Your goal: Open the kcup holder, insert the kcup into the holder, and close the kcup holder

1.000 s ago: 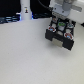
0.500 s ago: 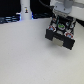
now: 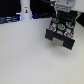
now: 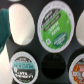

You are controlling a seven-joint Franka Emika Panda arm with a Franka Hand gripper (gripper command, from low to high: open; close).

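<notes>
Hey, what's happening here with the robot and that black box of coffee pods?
A single robot arm is working over the kcup holder, a black drawer unit at the exterior view's right on a white table. Its drawer is pulled open. The wrist view looks straight down into it: a green-topped kcup sits in one round slot, other pods fill neighbouring slots, and one slot looks dark and empty. The gripper itself is not clearly visible, so whether it holds anything cannot be told. A white bottle-like object stands apart at the back.

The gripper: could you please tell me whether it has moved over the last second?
Yes. The gripper has risen away from the kcup holder, which stays put relative to the bottle.
</notes>
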